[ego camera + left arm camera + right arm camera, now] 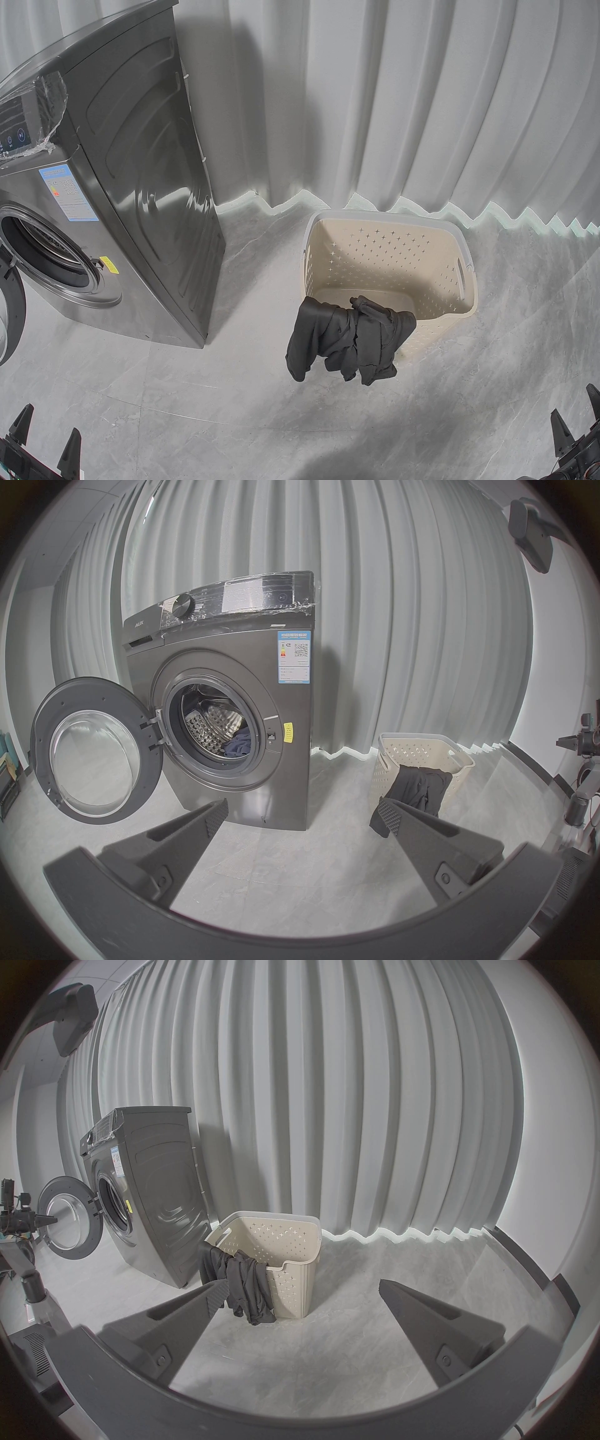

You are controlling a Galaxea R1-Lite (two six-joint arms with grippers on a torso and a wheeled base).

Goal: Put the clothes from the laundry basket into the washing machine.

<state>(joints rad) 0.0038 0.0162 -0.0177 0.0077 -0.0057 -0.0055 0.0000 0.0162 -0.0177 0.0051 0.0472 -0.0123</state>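
1. The left gripper stands wide open with its two dark fingers spread. It grasps nothing and hangs above the grey marble-patterned floor, facing the front of the washing machine.
2. The right gripper is spread just as wide and is also released and empty. It touches nothing and is well apart from the basket.
3. The dark grey metal front-loading washing machine stands on the robot's left. Its round glass-centred door is swung fully open.
4. A dark blue piece of cloth lies inside the steel drum.
5. The cream perforated plastic laundry basket sits on the floor to the right of the machine, near the white pleated curtain.
6. A dark grey crumpled garment is draped over the basket's near rim, and most of it hangs down the outside wall
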